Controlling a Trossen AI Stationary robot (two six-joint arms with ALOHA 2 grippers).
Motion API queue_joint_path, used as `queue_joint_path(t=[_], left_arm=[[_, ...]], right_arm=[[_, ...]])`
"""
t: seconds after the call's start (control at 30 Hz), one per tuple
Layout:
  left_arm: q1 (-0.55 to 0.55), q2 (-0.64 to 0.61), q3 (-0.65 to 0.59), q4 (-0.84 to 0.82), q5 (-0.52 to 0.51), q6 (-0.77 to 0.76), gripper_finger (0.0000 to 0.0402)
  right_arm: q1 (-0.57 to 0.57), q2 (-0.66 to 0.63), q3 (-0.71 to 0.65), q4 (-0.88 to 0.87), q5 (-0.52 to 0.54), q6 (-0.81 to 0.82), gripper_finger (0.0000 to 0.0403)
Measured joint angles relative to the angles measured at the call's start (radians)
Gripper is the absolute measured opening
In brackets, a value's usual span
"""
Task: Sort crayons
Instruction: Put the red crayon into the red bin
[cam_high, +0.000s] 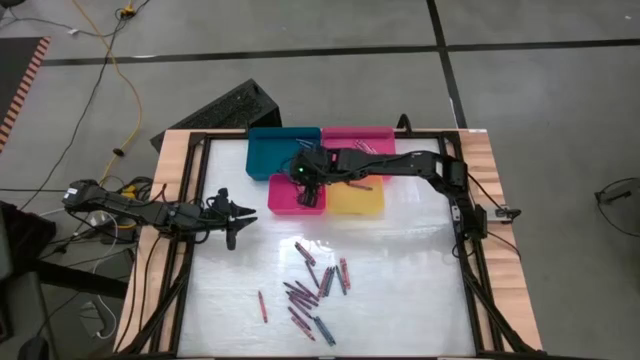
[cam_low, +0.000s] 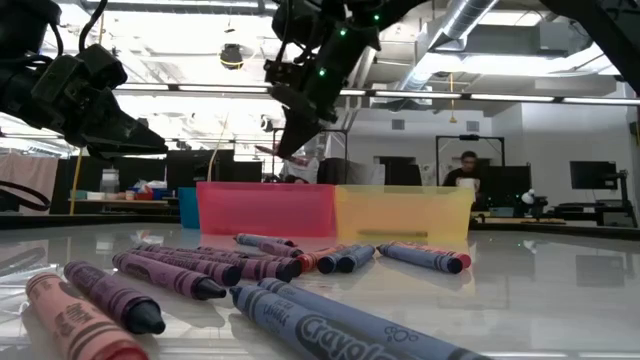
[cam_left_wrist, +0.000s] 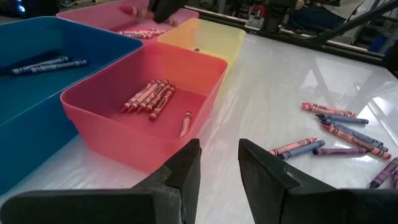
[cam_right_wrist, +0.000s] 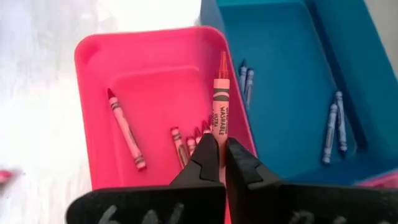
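Observation:
My right gripper (cam_high: 303, 180) hangs over the red tray (cam_high: 285, 203), shut on a red crayon (cam_right_wrist: 219, 102). Several red crayons (cam_right_wrist: 127, 132) lie on that tray's floor. The blue tray (cam_right_wrist: 286, 56) beside it holds a few dark blue crayons (cam_right_wrist: 333, 127). A loose heap of purple, blue and red crayons (cam_high: 315, 285) lies on the white table top toward the near edge. My left gripper (cam_high: 236, 215) waits at the table's left side, level, open, with nothing between its fingers (cam_left_wrist: 186, 171). My right gripper pinches the red crayon near its middle between its two fingertips. The crayon sticks out on both sides of the fingers, crosswise to them. The fingers slant down, coming from the table's right. The crayon is lifted clear, its tip above the red tray's far wall.
The four trays stand in a block at the table's far middle: blue (cam_high: 283, 150), pink (cam_high: 358, 140), red and yellow (cam_high: 357, 198). A single red crayon (cam_high: 263, 306) lies apart at the near left. A wooden frame (cam_high: 175, 190) borders the table.

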Motion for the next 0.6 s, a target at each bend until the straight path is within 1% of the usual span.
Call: queue_joint_path(t=[0.2,0.43,0.6], left_arm=[[0.000,0.000,0.000,0.000,-0.001,0.000,0.0098],[0.000,0.000,0.000,0.000,-0.002,0.002,0.0098],[0.000,0.000,0.000,0.000,-0.001,0.001,0.0098]], right_arm=[[0.000,0.000,-0.076,0.124,0.000,-0.005,0.0008],[0.002,0.000,-0.087,0.160,0.000,0.008,0.0008],[0.005,0.001,-0.129,0.228,0.000,0.027,0.0008]])
